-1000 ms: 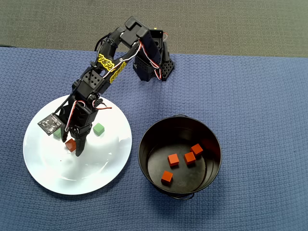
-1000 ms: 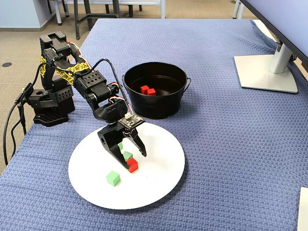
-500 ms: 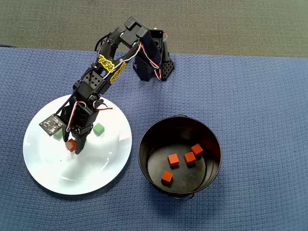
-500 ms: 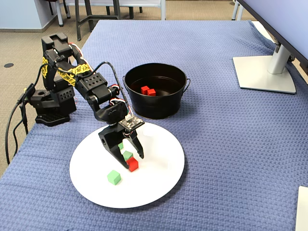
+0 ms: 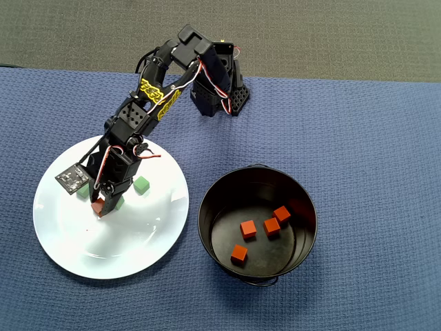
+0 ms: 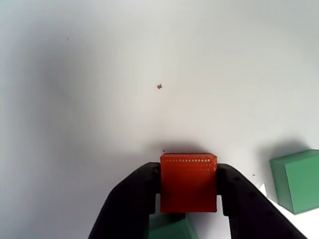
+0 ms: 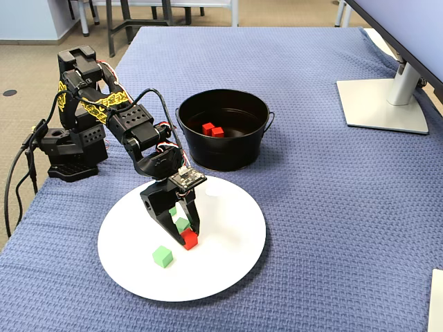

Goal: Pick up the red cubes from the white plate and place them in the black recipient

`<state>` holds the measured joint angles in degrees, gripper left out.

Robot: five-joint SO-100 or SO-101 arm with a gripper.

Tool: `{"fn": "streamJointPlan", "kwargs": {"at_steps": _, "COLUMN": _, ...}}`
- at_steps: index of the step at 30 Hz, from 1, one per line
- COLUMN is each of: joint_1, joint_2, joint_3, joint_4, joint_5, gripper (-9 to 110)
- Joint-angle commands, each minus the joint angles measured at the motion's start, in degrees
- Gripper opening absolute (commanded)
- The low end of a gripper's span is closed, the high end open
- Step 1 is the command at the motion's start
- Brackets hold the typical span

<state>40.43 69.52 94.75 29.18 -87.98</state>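
Observation:
One red cube is pinched between my two black fingers low over the white plate. My gripper is shut on it at the plate's left-middle in the overhead view. The fixed view shows the same red cube at the jaw tips of the gripper, at or just above the plate. The black recipient stands right of the plate with several red cubes lying inside it. In the fixed view the recipient is behind the plate.
Green cubes lie on the plate close to the jaws: one to the right, one beside the right finger, one to the left. The arm's base is at the cloth's far edge. A monitor stand is far right.
The jaws, open around the red cube a second ago, have closed onto it. The wrist has drawn back slightly toward the arm's base.

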Motion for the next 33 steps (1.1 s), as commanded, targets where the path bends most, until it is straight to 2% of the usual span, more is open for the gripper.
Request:
{"fn": "streamJointPlan", "kwargs": {"at_steps": 1, "joint_1": -1.05, "joint_2": 2.72, "joint_3": -9.05, "joint_4": 6.94, "joint_5": 2.9, "gripper": 0}}
{"fn": "streamJointPlan", "kwargs": {"at_steps": 7, "joint_1": -3.34, "joint_2": 6.94, "joint_3": -22.85, "joint_4": 21.09, "joint_5": 6.33, "gripper": 0}}
{"fn": "streamJointPlan", "kwargs": {"at_steps": 11, "joint_1": -7.56, "joint_2": 12.22, "joint_3": -25.31, "joint_4": 24.87, "joint_5": 12.22, "gripper": 0}}
{"fn": "streamJointPlan", "kwargs": {"at_steps": 17, "joint_1": -18.11, "joint_2": 18.9, "joint_3": -27.95, "joint_4": 27.16, "joint_5": 32.17, "gripper": 0}}
{"fn": "streamJointPlan", "kwargs": {"at_steps": 22, "joint_1": -27.33, "joint_2": 18.9, "joint_3": -36.91, "joint_4": 34.37, "joint_5": 50.71, "gripper": 0}}
{"fn": "streamJointPlan", "kwargs": {"at_steps": 28, "joint_1": -35.6, "joint_2": 15.12, "joint_3": -41.04, "joint_4": 39.11, "joint_5": 64.6, "gripper": 0}}
{"fn": "streamJointPlan", "kwargs": {"at_steps": 33, "joint_1": -38.32, "joint_2": 10.81, "joint_3": -40.96, "joint_4": 40.96, "joint_5": 78.31, "gripper": 0}}
